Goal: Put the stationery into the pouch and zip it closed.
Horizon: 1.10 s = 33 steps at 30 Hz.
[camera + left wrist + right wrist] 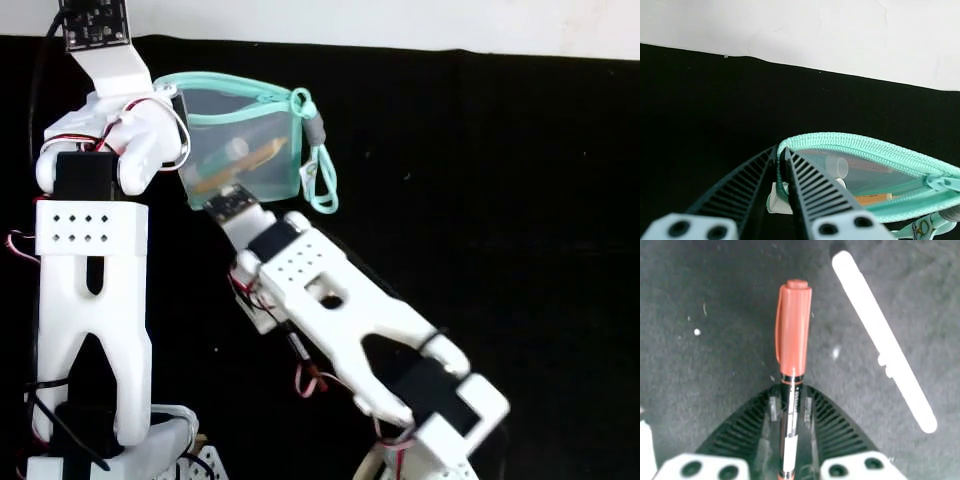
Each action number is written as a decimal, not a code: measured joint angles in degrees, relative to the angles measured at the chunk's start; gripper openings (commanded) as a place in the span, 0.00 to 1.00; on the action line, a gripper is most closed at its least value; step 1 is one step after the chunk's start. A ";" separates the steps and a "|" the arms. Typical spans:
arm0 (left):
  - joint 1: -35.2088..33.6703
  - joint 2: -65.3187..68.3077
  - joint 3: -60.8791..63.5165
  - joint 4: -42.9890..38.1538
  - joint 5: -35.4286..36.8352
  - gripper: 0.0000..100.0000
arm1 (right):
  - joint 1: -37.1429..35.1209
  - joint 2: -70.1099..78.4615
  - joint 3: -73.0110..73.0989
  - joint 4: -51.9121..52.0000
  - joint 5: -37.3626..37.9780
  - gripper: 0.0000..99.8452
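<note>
- Here, the pouch (250,135) hangs in the upper left of the high view above the black table (480,200), its mouth open.
- The left gripper (781,156) is pressed together on the pouch's teal rim, at the end away from the zipper pull (940,184).
- The right gripper (790,392) pinches a red-capped pen (794,330), with the cap jutting past the fingertips. In the high view this gripper meets the pouch's lower edge.
- A white stick (880,340) lies near the pen without touching it.
</note>
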 measured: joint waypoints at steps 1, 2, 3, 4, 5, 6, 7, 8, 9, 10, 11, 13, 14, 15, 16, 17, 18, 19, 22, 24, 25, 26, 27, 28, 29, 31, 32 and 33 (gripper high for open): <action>0.00 0.00 0.00 0.00 0.00 0.01 | 0.62 -2.20 1.23 -0.62 -0.18 0.01; 0.00 0.00 0.00 0.00 0.00 0.01 | 1.67 -4.40 2.20 -1.14 -0.26 0.01; 0.00 0.00 0.00 0.00 0.00 0.01 | 2.99 -6.68 2.90 -1.67 -0.26 0.01; 0.00 0.00 0.00 0.00 0.00 0.01 | 4.48 -8.88 3.43 -2.20 -0.26 0.01; 0.00 0.00 0.00 0.00 0.00 0.01 | 6.15 -11.08 3.52 -2.73 -0.26 0.01; 0.00 0.00 0.00 0.00 0.00 0.01 | 7.65 -13.01 3.52 -3.25 -0.26 0.01; 0.00 0.00 0.00 0.00 0.00 0.01 | 8.97 -14.77 3.52 -3.87 -0.26 0.01; 0.00 0.00 0.00 0.00 0.00 0.01 | 10.11 -16.26 3.52 -4.57 -0.26 0.01; 0.00 0.00 0.00 0.00 0.00 0.01 | 11.08 -17.58 3.52 -5.36 -0.26 0.01; 0.00 0.00 0.00 0.00 0.00 0.01 | 11.69 -18.55 3.52 -5.89 -0.26 0.01; 0.00 0.00 0.00 0.00 0.00 0.01 | 11.96 -18.99 3.52 -6.42 -0.26 0.01; 0.00 0.00 0.00 0.00 0.00 0.01 | 12.04 -18.90 1.76 -7.12 -0.26 0.01; 0.00 0.00 0.00 0.00 0.00 0.01 | 12.13 -18.90 0.26 -7.38 -0.26 0.01; 0.00 0.00 0.00 0.00 0.00 0.01 | 12.13 -18.73 -2.02 -7.74 -0.26 0.01; 0.00 0.00 0.00 0.00 0.00 0.01 | 12.13 -18.02 -4.84 -7.82 -0.26 0.01; 0.00 0.00 0.00 0.00 0.00 0.01 | 12.13 -17.14 -7.74 -7.82 -0.26 0.01; 0.00 0.00 0.00 0.00 0.00 0.01 | 12.13 -16.00 -10.64 -7.82 -0.26 0.01; 0.00 0.00 0.00 0.00 0.00 0.01 | 12.13 -14.51 -13.89 -7.74 -0.26 0.01; -0.09 0.00 0.00 0.00 0.00 0.01 | 12.22 -9.58 -23.47 -6.59 -0.26 0.01; -0.09 0.00 0.00 0.00 0.00 0.01 | 12.31 -5.98 -30.24 -4.84 -0.26 0.01; -0.09 0.00 0.00 0.00 0.00 0.01 | 12.31 -4.40 -33.67 -3.69 -0.26 0.01; -0.09 0.00 0.00 0.00 0.00 0.01 | 12.31 -2.99 -37.36 -2.73 -0.26 0.01; -0.09 0.00 0.00 0.00 0.00 0.01 | 12.31 -1.58 -40.97 -1.67 -0.26 0.01; -0.09 0.00 0.00 0.00 0.00 0.01 | 12.31 -0.26 -44.48 -0.79 -0.26 0.01; -0.09 0.00 0.00 0.00 0.00 0.01 | 12.31 1.14 -48.09 0.18 -0.26 0.01; -0.09 0.00 0.00 0.00 0.00 0.01 | 12.31 3.60 -54.86 1.67 1.05 0.01; -0.09 0.00 0.00 0.00 0.00 0.01 | 12.31 4.84 -58.37 2.20 1.67 0.01; -0.09 0.00 0.00 0.00 0.00 0.01 | 12.31 6.07 -61.63 2.29 2.02 0.01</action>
